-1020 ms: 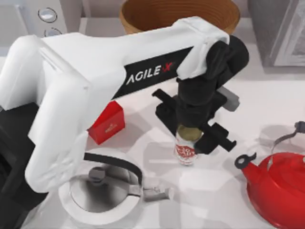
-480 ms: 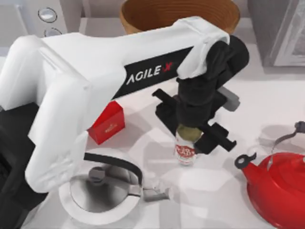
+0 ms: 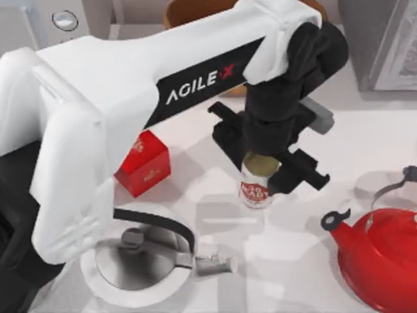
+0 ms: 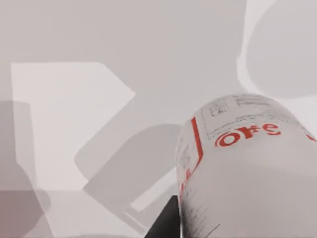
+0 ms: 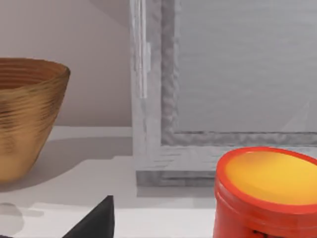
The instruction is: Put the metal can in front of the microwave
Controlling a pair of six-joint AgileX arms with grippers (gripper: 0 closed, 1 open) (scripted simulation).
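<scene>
The metal can (image 3: 255,189), with a white and red label and a dull gold lid, hangs upright near the table's middle. My left gripper (image 3: 264,166) comes down from above and is shut on the can's upper part. In the left wrist view the can's label (image 4: 247,168) is very close, with pale table below it. The microwave (image 3: 39,23), white with a round silver dial (image 3: 64,19), stands at the back left corner, partly behind my left arm. A dark part of my right gripper (image 5: 96,223) faces the back right appliance.
A red box (image 3: 143,166) and a white kettle (image 3: 140,257) lie left of the can. A red teapot (image 3: 381,257) sits at the front right. A wooden bowl (image 5: 25,114) stands at the back, and beside it a grey appliance (image 3: 384,39) with an orange-lidded red jar (image 5: 267,193) in front of it.
My left arm has risen and shifted towards the back of the table, carrying the can up with it. Everything else on the table has stayed put.
</scene>
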